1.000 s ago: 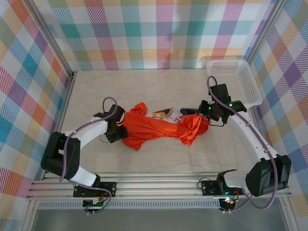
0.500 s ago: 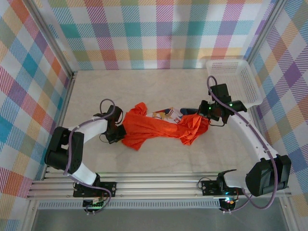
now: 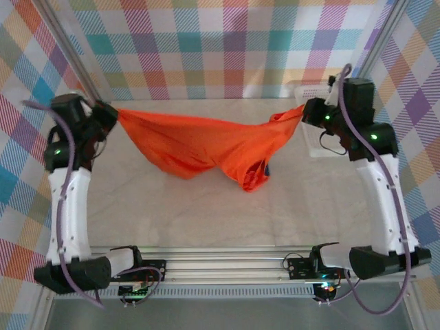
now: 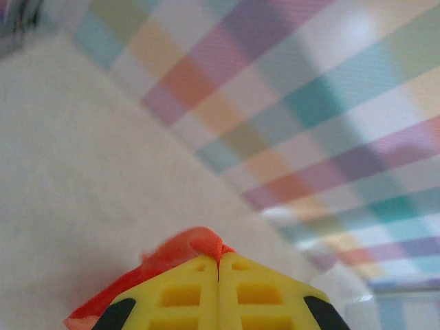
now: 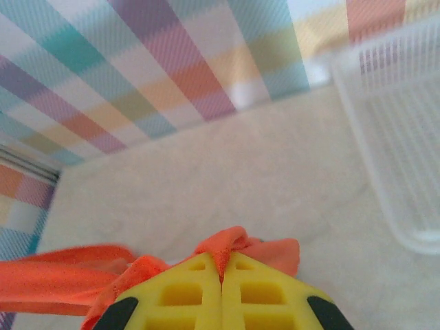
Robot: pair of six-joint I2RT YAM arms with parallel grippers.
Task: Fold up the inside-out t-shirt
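Bright orange-red thin-fabric t-shirt [image 3: 206,144] hung stretched above the beige table [image 3: 172,213], left gripper [image 3: 113,118] and right gripper [image 3: 307,113] each clamped on an end. Step: spreading. Next, likely: lay it flat without wrinkles.

Bright orange-red t-shirt [image 3: 199,141], yellow-and-black left gripper [image 4: 218,265] and right gripper [image 5: 221,267], pastel plaid walls [image 3: 227,48], pale speckled table [image 3: 206,213], white basket [image 5: 405,137].

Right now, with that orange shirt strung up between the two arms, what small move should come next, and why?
Probably lower both grippers together, holding them wide apart, so the t-shirt settles flat on the table. The left gripper and right gripper are each shut on one end of it. It hangs stretched between them, but the middle sags in bunched folds, too rumpled to fold.
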